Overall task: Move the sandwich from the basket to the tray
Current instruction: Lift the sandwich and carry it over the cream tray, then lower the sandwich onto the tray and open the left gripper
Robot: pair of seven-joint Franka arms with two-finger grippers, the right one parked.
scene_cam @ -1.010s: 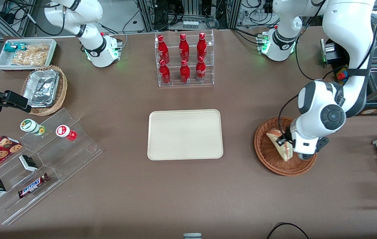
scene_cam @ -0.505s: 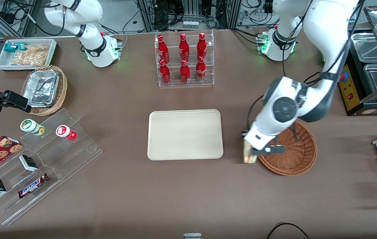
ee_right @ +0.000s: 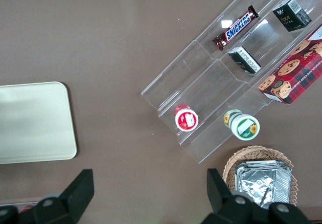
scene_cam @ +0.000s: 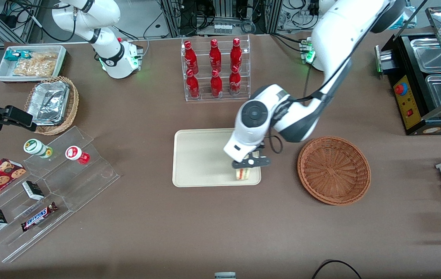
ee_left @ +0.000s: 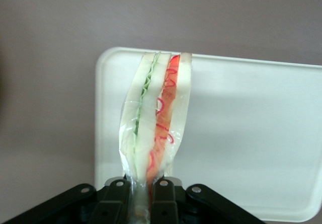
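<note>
My left gripper (scene_cam: pixel 248 164) is shut on the clear-wrapped sandwich (scene_cam: pixel 242 173), a pale wedge with red-orange and green layers, and holds it over the corner of the cream tray (scene_cam: pixel 201 155) that is nearest the front camera and the basket. In the left wrist view the sandwich (ee_left: pixel 156 118) hangs from the fingers (ee_left: pixel 165 196) over the tray (ee_left: pixel 251 133) near its rounded corner. The round reddish-brown wicker basket (scene_cam: pixel 334 169) stands empty beside the tray, toward the working arm's end.
A clear rack of red bottles (scene_cam: pixel 215 69) stands farther from the front camera than the tray. Clear acrylic steps with snacks (scene_cam: pixel 45 186), a tan basket with foil containers (scene_cam: pixel 52 104) and a white snack bin (scene_cam: pixel 30 62) lie toward the parked arm's end.
My gripper has carried the sandwich out of the basket and sideways to above the tray's near corner. The basket is now empty.
</note>
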